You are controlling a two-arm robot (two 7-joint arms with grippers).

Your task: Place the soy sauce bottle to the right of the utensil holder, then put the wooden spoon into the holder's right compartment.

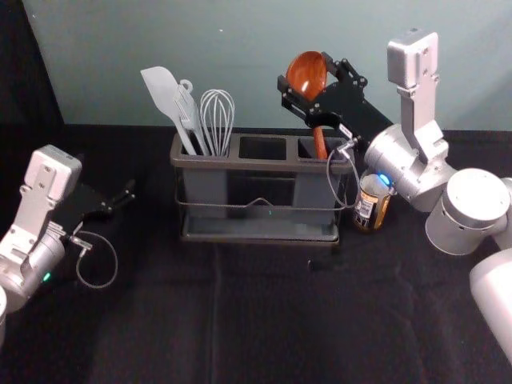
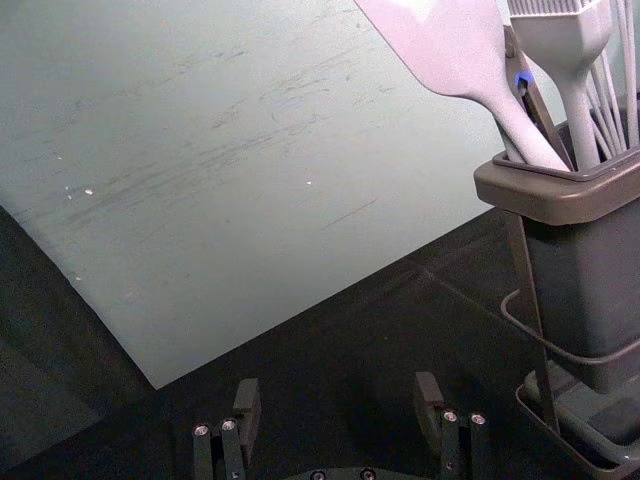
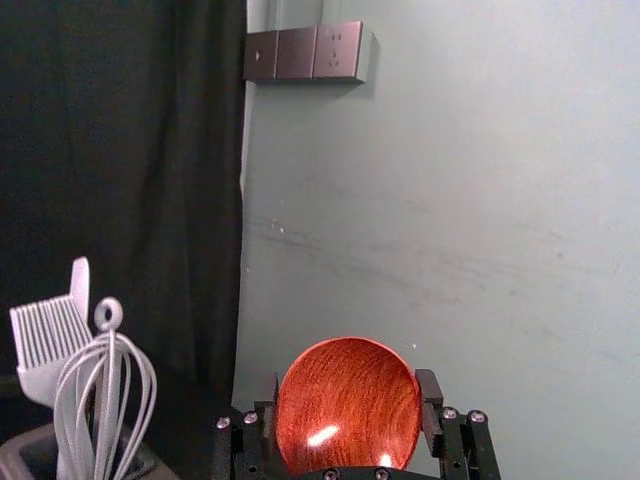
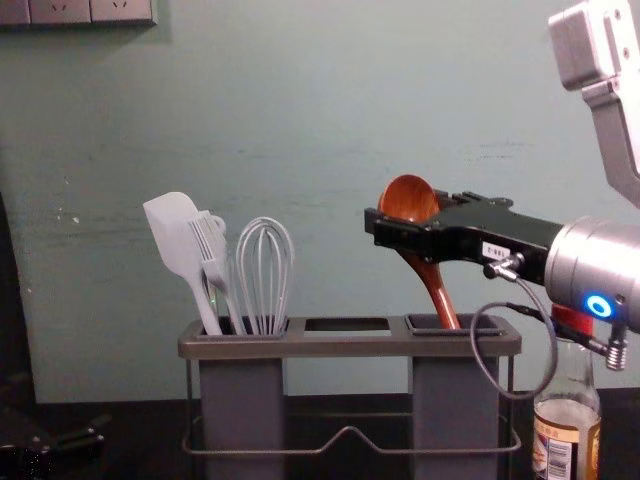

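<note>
In the head view my right gripper (image 1: 306, 86) is above the holder's right compartment, around the bowl of the wooden spoon (image 1: 320, 142). The right wrist view has the spoon's bowl (image 3: 348, 405) between the fingers of my right gripper (image 3: 348, 420), shut on it. The chest view shows the spoon (image 4: 434, 284) tilted, its handle's lower end inside the right compartment of the utensil holder (image 4: 350, 345). The soy sauce bottle (image 4: 567, 425) stands upright just right of the holder, partly behind the right arm. My left gripper (image 1: 126, 194) is left of the holder; in its wrist view the gripper (image 2: 336, 415) is open and empty.
A grey spatula (image 4: 177, 240), a brush (image 4: 213, 255) and a whisk (image 4: 265, 275) stand in the holder's left compartment. A wall rises behind the black-covered table (image 1: 240, 320). The right forearm reaches over the bottle's side of the holder.
</note>
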